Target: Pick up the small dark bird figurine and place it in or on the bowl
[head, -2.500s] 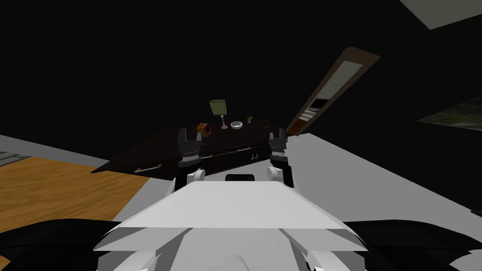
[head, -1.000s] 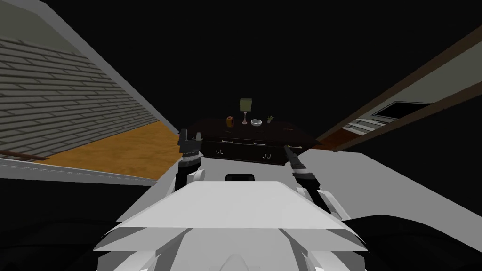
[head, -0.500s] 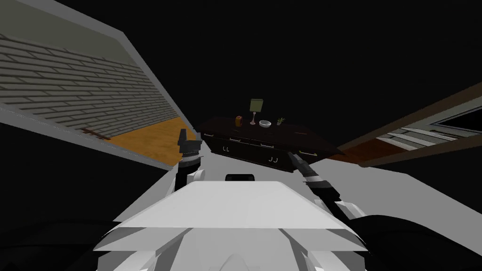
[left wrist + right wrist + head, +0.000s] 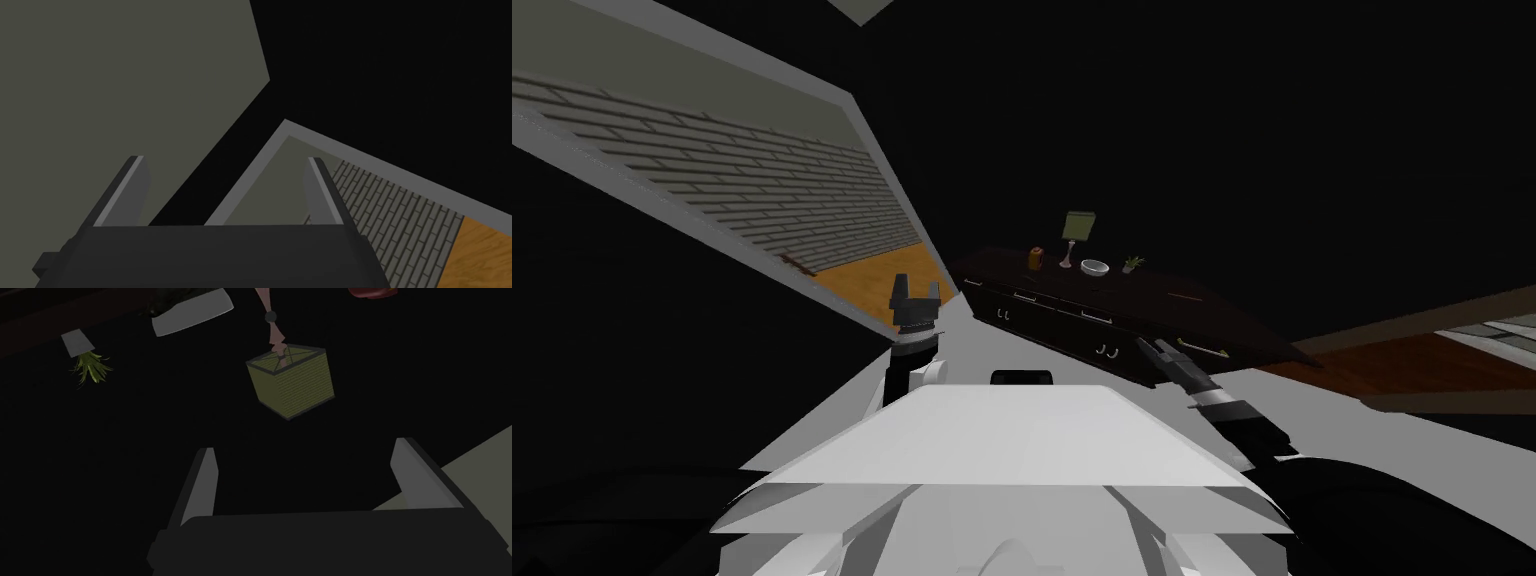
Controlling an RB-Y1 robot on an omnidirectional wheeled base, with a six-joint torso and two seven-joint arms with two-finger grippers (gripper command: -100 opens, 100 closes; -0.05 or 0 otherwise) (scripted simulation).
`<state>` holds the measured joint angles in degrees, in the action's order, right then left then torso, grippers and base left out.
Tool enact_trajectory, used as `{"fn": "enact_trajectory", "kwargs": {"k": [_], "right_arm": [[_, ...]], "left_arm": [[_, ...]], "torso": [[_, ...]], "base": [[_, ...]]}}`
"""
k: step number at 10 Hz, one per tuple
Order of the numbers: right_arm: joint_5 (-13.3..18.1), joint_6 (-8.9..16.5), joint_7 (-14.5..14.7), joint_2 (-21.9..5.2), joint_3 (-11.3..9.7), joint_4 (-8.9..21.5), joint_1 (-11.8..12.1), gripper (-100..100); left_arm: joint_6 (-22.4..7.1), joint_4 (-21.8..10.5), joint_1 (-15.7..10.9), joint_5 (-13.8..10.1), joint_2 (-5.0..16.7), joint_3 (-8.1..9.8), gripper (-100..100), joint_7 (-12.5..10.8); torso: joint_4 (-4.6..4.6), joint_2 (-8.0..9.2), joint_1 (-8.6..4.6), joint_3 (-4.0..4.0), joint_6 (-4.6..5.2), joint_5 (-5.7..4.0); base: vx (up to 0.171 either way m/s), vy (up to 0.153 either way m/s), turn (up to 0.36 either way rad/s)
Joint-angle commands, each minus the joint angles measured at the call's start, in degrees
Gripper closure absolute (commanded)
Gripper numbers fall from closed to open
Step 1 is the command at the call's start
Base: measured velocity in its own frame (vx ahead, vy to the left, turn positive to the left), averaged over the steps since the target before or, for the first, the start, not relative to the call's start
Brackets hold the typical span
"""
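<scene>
Judged the task barely begun: picked up nothing, placed nothing. Stood well apart from the dark sideboard (image 4: 1182, 298), with grey floor (image 4: 982, 345) between. Made out a small orange-and-red ornament on the sideboard top, at one end of a row, just beside a lamp (image 4: 1078, 226) with a green shade; past the lamp, the white bowl (image 4: 1095, 267), then a small potted plant (image 4: 1133, 264). Found ornament and bowl near each other but apart, with the lamp's foot between them. Left to do, by this reading: closing in on the sideboard, getting a gripper around the figurine, lifting it and setting it in the bowl. Held the left gripper (image 4: 916, 287) raised on the left side, pointing up, fingers (image 4: 127, 192) spread apart with nothing between them. Stretched the right gripper (image 4: 1154, 346) forward and low toward the sideboard's front, short of the top, fingers (image 4: 202, 485) likewise apart and empty, aimed roughly at the lamp shade. Could not make out the bird figurine at this range.
</scene>
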<state>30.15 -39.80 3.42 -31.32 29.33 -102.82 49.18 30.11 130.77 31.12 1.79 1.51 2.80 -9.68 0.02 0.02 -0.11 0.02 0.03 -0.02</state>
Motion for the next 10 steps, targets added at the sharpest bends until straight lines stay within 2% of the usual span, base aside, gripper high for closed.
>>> {"fn": "enact_trajectory", "kwargs": {"k": [1,2,3,5,6,7,8,10], "right_arm": [[2.86,-1.03,0.79,-2.21,1.76,2.13,1.41,-100],[4.55,-2.48,1.51,-3.96,3.40,3.92,2.52,-100],[5.70,-2.48,1.51,-4.21,3.40,4.48,2.52,-100],[9.58,-5.42,2.98,-7.80,6.42,8.24,4.56,-100],[10.67,-5.42,2.98,-8.23,6.42,9.28,4.56,-100],[12.80,-6.89,3.72,-10.23,7.76,11.64,5.48,-100],[13.11,-6.89,3.72,-10.23,7.76,11.71,5.48,-100],[17.08,-9.82,5.19,-13.95,10.06,15.51,7.15,-100]], "left_arm": [[0.00,0.00,0.00,0.00,0.00,0.00,0,0.00],[0.00,0.00,-0.01,0.00,0.00,-0.01,0,0.00],[0.00,0.00,-0.01,0.00,0.00,-0.01,0,0.00],[0.00,0.00,0.00,0.00,0.00,0.00,0,0.00],[0.00,0.00,0.00,0.00,0.00,0.00,0,0.00],[0.00,0.00,0.01,0.00,0.00,0.01,0,0.00],[0.00,0.00,0.00,0.00,0.01,0.00,0,0.00],[0.00,0.00,0.00,0.00,0.01,0.00,0,0.00]], "torso": [[0.00,0.00,0.00,0.00,0.00,0.00],[0.00,-0.02,-0.01,-0.01,-0.06,0.00],[-0.02,-0.10,0.02,-0.06,-0.06,0.01],[-0.03,-0.12,-0.02,-0.07,-0.04,-0.01],[-0.04,-0.17,-0.06,-0.10,-0.05,-0.01],[-0.04,-0.17,-0.10,-0.10,0.01,-0.02],[-0.04,-0.20,-0.11,-0.12,-0.05,-0.02],[-0.04,-0.19,-0.11,-0.11,-0.04,-0.02]], "base": [[0.014,0.025,0.345],[0.037,0.039,0.482],[0.040,0.016,0.121],[0.046,0.016,0.317],[0.051,-0.006,0.207],[0.059,-0.006,0.343],[0.048,-0.016,0.166],[0.071,-0.020,0.353]]}}
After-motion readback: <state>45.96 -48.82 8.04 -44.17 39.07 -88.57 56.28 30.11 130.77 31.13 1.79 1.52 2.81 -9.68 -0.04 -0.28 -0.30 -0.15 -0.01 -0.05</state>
